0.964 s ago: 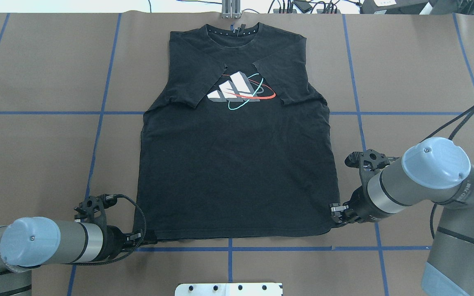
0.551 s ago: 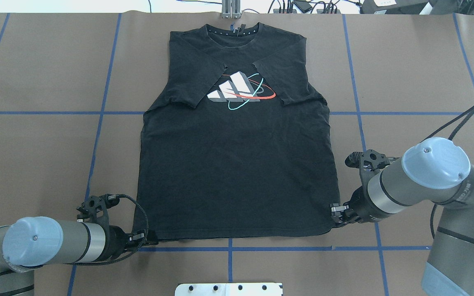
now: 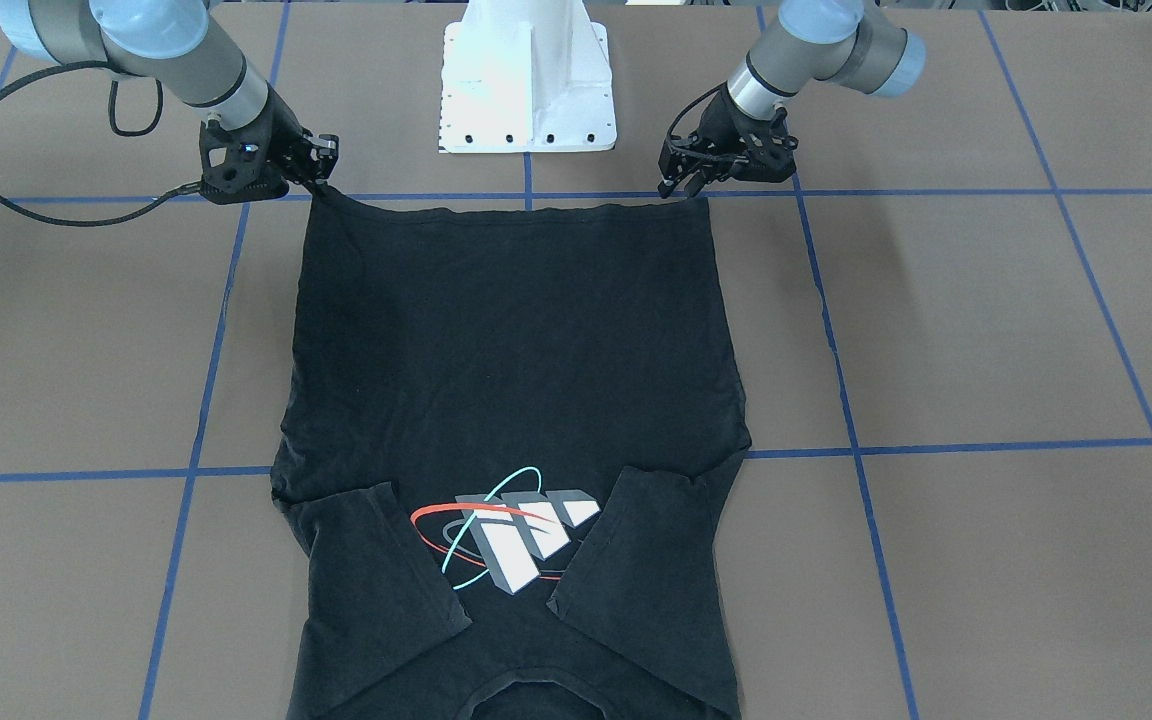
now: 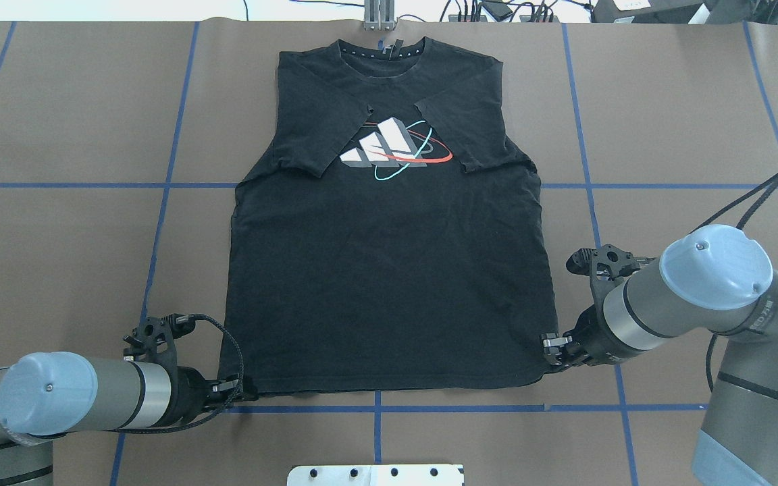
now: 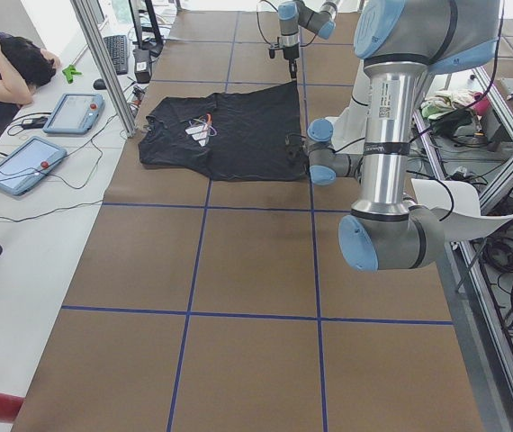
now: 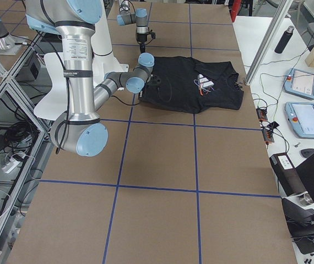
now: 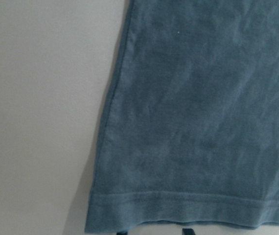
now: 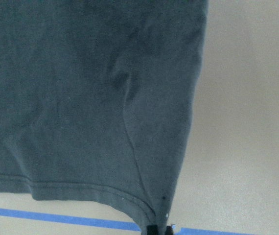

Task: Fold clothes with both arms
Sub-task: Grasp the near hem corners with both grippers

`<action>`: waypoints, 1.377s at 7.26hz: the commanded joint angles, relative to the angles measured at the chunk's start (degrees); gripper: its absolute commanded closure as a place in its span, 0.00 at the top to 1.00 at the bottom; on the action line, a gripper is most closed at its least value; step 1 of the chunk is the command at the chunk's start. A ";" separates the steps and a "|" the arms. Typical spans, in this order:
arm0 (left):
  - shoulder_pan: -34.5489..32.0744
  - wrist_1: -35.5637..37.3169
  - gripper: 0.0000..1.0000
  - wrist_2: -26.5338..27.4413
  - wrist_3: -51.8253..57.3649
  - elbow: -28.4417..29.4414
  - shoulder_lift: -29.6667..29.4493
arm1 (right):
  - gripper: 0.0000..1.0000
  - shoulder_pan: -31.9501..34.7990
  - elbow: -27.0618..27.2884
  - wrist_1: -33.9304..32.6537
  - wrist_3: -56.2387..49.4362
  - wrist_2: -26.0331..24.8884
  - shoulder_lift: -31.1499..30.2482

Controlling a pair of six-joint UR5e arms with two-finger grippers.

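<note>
The black T-shirt (image 4: 389,270) lies flat on the table, logo up, with both sleeves folded in over the chest. It also shows in the front view (image 3: 506,330). My left gripper (image 4: 232,390) is at the shirt's near left hem corner. In the left wrist view its two fingertips (image 7: 188,231) stand apart at the hem edge, so it is open. My right gripper (image 4: 550,351) is shut on the near right hem corner. The right wrist view shows that corner (image 8: 149,210) drawn into the gripper, with a crease running up the cloth.
The white pedestal base (image 3: 526,90) stands between the arms at the near table edge. Blue tape lines (image 4: 166,185) cross the brown table cover. Cables and a metal post (image 4: 379,13) sit beyond the collar. A person (image 5: 4,72) sits at a side desk with tablets.
My left arm has hardly moved, but its gripper at the left hem corner is less open than before. The right arm and the shirt have not moved.
</note>
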 commanded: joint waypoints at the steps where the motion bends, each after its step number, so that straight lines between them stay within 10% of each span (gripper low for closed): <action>1: -1.44 0.38 0.61 -0.10 0.16 -0.54 0.61 | 0.00 -0.07 0.01 0.00 0.00 0.00 0.01; 10: -1.10 11.02 0.73 -0.10 0.59 -4.34 0.62 | 0.00 -0.16 -0.25 0.00 0.00 0.00 0.01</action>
